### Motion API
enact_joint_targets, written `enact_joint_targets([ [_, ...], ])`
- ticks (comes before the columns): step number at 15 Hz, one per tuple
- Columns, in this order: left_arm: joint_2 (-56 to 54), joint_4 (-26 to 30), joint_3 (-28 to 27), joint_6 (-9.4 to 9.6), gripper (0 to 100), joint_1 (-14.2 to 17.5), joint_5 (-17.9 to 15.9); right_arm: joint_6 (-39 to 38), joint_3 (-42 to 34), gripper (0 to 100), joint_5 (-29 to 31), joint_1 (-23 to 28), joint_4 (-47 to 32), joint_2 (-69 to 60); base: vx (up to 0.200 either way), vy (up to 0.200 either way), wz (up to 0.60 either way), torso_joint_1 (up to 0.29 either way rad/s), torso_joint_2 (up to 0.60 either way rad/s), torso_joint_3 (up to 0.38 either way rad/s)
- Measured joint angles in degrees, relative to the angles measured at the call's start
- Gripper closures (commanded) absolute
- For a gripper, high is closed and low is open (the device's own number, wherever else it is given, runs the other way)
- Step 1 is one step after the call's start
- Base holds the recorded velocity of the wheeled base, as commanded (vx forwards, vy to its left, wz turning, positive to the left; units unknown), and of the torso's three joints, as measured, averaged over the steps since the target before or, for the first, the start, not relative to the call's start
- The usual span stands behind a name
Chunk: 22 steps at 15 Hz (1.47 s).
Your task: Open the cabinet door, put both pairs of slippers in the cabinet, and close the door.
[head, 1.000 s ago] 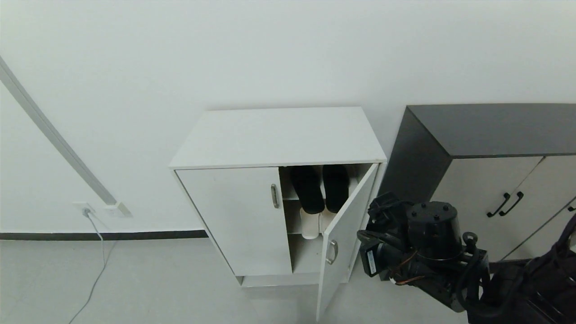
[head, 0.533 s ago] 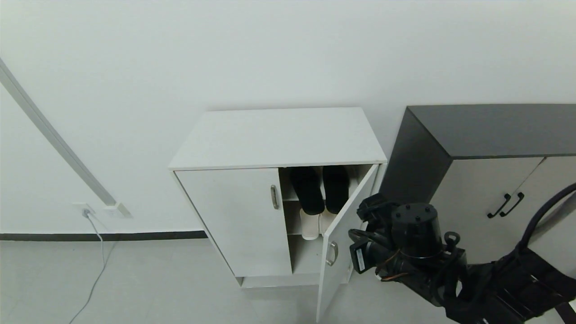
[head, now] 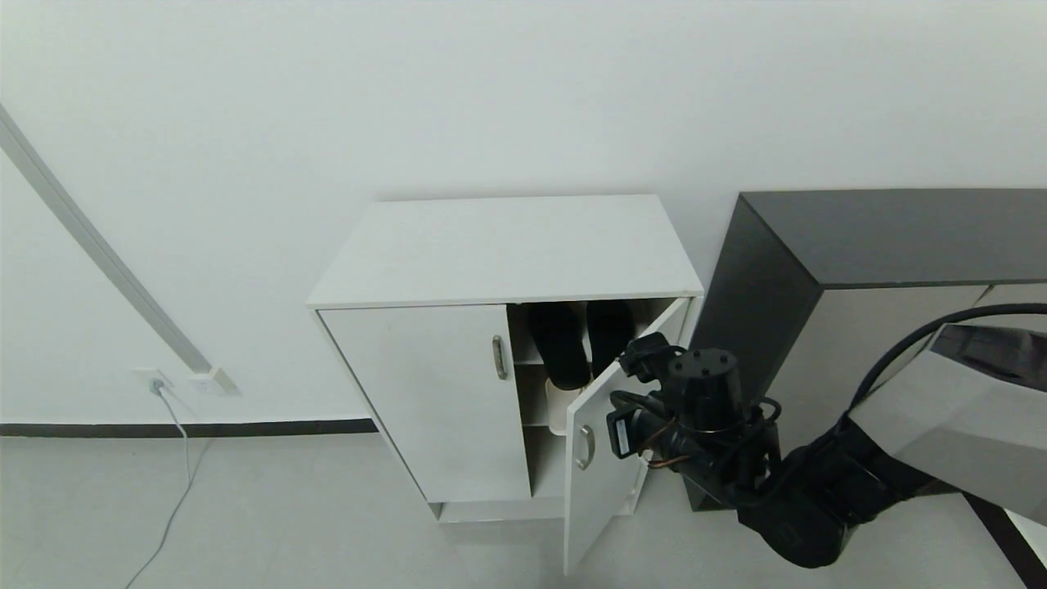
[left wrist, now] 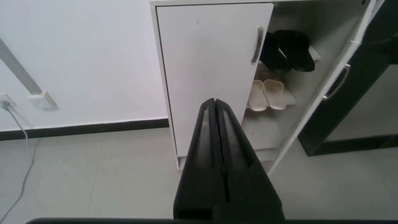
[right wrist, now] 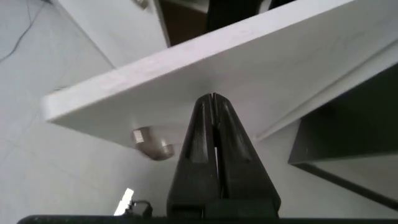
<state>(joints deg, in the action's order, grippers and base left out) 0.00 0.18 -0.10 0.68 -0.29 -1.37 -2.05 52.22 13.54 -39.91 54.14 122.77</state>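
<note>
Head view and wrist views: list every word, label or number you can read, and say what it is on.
No text can be read.
White sticker on the arm: print too small to read.
White cabinet, wall socket: no print visible.

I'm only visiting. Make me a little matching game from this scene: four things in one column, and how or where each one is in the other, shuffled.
Things:
1. black slippers
2. white slippers
3. left door
4. right door

States:
a. shut
b. the higher of the two pairs
c. partly open
d. the lower of the two pairs

Pairs: 1-b, 2-d, 3-a, 4-c.
</note>
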Motion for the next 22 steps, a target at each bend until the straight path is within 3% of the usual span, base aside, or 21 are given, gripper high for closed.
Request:
enact_joint_targets([
  [22, 0.0, 0.0, 0.0, 0.0, 100, 0.0, -0.02, 0.28, 27.21, 100, 0.24, 4.52, -9.83, 13.56, 0.0, 0.0, 0.0, 0.0, 0.0, 0.0],
])
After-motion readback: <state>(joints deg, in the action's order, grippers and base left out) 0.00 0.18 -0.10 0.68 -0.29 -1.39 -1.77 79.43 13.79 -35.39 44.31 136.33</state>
